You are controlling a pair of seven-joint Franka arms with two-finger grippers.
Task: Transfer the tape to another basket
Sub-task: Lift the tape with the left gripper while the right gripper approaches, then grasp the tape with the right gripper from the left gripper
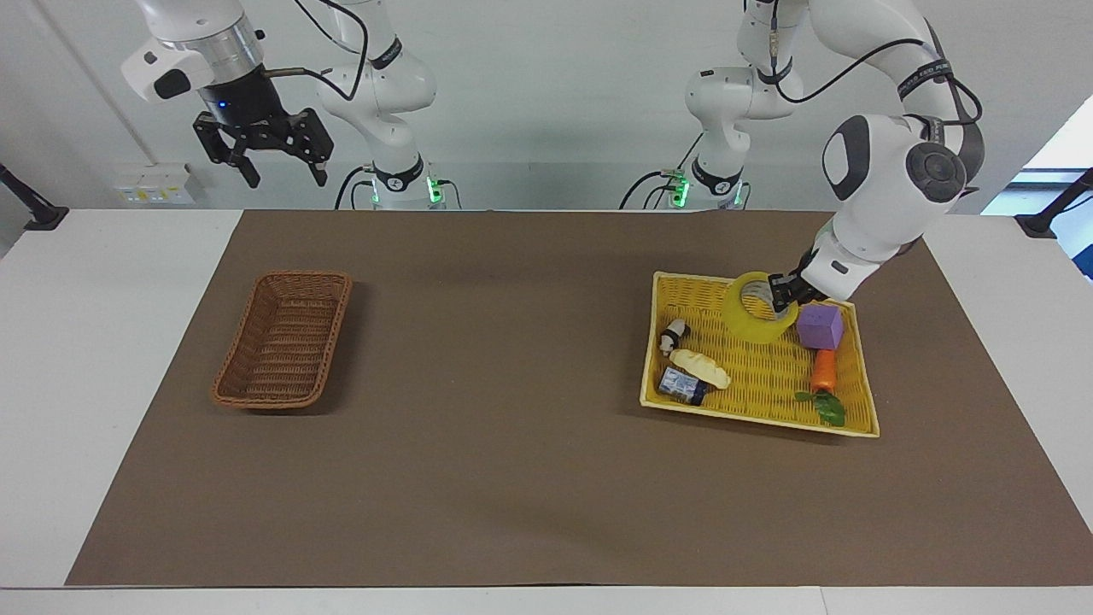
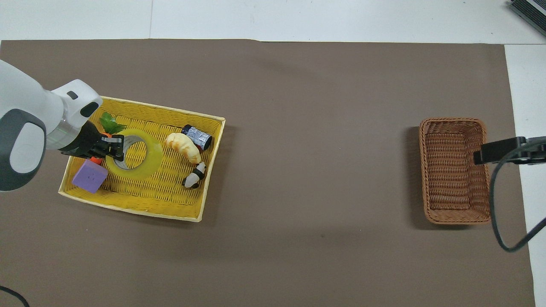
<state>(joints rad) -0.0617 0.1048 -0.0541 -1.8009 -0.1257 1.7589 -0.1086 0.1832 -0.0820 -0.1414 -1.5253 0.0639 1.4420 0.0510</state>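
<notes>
The tape (image 1: 755, 308) hangs tilted over the yellow basket (image 1: 683, 290), right of centre in the facing view, pinched through its wall by the left gripper (image 1: 781, 296). The brown basket (image 1: 286, 338) sits at left; above it the right gripper (image 1: 275, 154) moves inward, fingers wide.

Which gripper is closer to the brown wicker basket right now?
Right. The right gripper hangs open, raised near the brown basket; the left gripper holds the tape over the yellow basket.

No legible txt, labels or nos. anywhere — print on the arm band (image 1: 924, 70) too small to read.
</notes>
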